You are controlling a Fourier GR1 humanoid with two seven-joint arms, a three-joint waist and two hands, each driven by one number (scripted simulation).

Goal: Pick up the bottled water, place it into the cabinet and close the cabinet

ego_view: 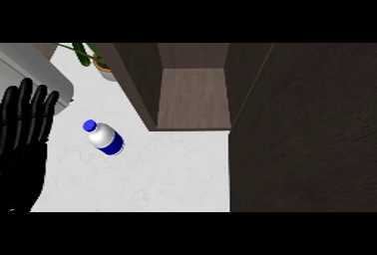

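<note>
A bottled water [104,138] with a blue cap and blue label stands on the white counter [147,179], left of centre. My left hand [26,124] shows at the left edge, open with fingers pointing up, apart from the bottle and to its left. The cabinet [193,94] is a dark wood box at the top centre, its inside shelf showing. Its open door [305,129] fills the right side of the view. My right hand does not show.
A potted plant [92,57] with green leaves stands at the back left next to the cabinet. A grey appliance [37,74] sits at the top left corner behind my left hand.
</note>
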